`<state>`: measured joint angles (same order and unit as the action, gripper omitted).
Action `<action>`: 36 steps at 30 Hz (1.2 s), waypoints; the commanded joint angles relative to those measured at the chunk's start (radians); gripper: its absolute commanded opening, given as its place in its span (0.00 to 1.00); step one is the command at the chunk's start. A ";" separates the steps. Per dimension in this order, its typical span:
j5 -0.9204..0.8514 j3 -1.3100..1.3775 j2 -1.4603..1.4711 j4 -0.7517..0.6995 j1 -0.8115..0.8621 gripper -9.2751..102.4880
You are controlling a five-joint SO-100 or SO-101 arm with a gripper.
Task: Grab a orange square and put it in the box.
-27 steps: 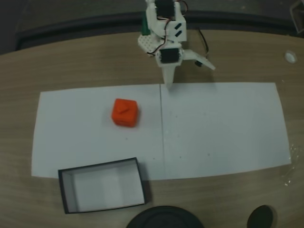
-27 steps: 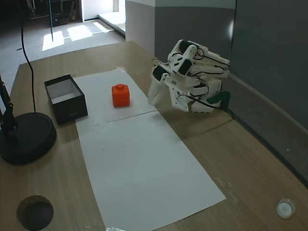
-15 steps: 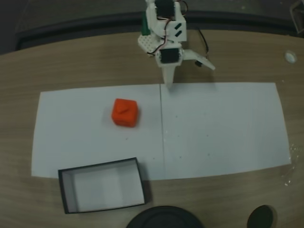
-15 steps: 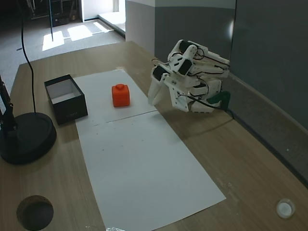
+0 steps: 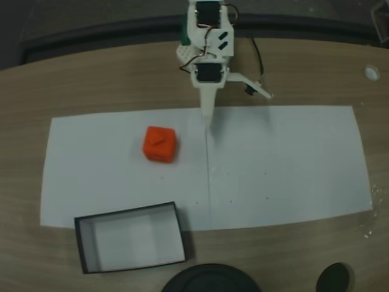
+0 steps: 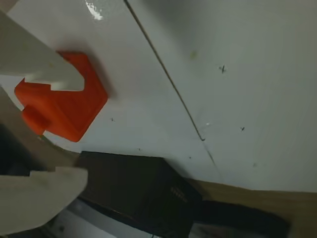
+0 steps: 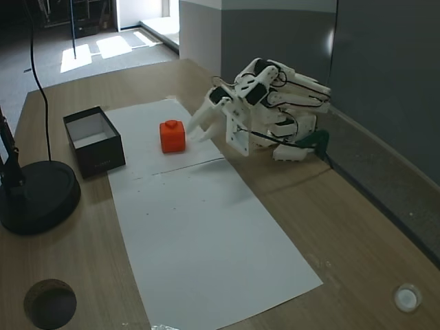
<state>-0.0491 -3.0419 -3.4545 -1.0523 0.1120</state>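
Note:
The orange square (image 5: 160, 144) is a small cube resting on the white paper, left of the seam between the two sheets; it shows too in another fixed view (image 7: 172, 136) and the wrist view (image 6: 64, 109). The box (image 5: 130, 240), black-walled and white inside, stands below it at the paper's front edge (image 7: 103, 158), and its dark wall (image 6: 143, 191) appears in the wrist view. My gripper (image 5: 238, 111) is partly open, its fingers pointing down at the seam. Its tip hovers just right of the cube (image 7: 198, 128), apart from it. Nothing lies between the fingers (image 6: 39, 67).
Two white paper sheets (image 5: 279, 164) cover the wooden table. A black round lamp base (image 5: 209, 278) sits at the front edge near the box (image 7: 34, 196). A cable hole (image 5: 334, 280) and a small white cap (image 5: 371, 72) lie off to the right.
The arm has stretched out from its folded pose, and the gripper tip moved forward over the paper toward the cube. Cube and box have stayed put.

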 commanded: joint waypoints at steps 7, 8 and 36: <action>0.000 0.301 0.041 0.049 0.272 0.35; 0.000 0.322 0.072 0.048 0.290 0.35; 0.044 1.193 1.597 -0.308 0.362 0.46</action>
<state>-0.0077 -1.9067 -1.8653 -1.3683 0.4709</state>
